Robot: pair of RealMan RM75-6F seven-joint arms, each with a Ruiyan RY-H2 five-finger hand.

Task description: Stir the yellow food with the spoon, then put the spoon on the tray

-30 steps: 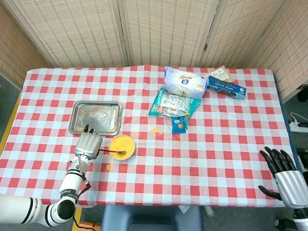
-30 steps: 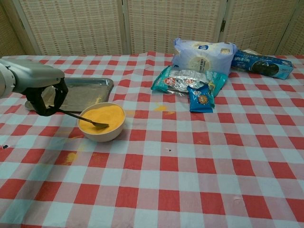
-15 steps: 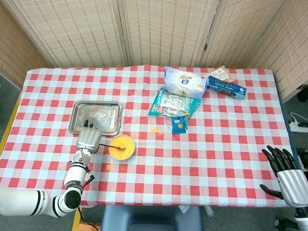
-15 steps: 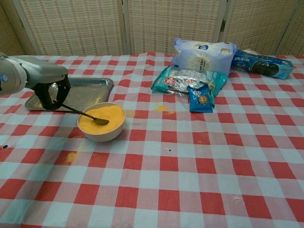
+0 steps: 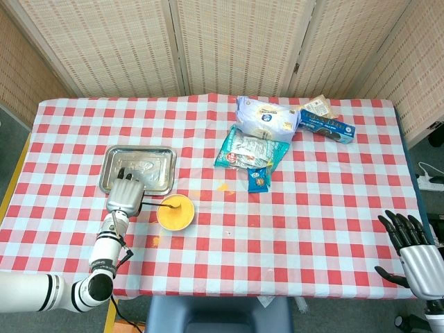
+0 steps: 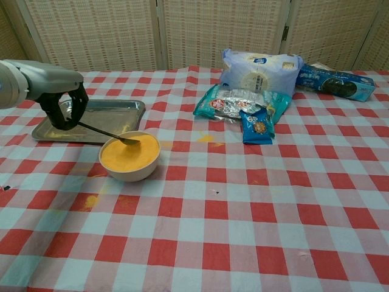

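Stirring stage, with the spoon's transfer to the tray not yet made. The robot's left hand [image 6: 61, 106] held the far end of the thin dark metal spoon [image 6: 104, 134], its fingers curled around the handle; exactly which fingers pinched it could not be told. The spoon's bowl lay towards the far side of the yellow powdery food [image 6: 129, 152] in the small cream-coloured round bowl [image 6: 130, 173], at or just above the surface. The bowl stood on the red-and-white checked tablecloth [image 6: 243, 207], just near and right of the shallow rectangular steel tray [image 6: 115, 112]. The hand hovered over the tray's near edge.

The robot's right hand [image 5: 414, 253] hovered at the near right corner of the table, fingers spread and holding nothing.

Handling, as a judgement: the spoon appeared light, stiff and slim, so a hold at the handle's end gave reach but little control of roll, and a smooth metal handle could slip or twist in the fingers. The food looked loose and liable to spill; yellow traces [image 6: 90, 199] already marked the cloth beside the bowl. The bowl seemed light enough to shift if pushed sideways.
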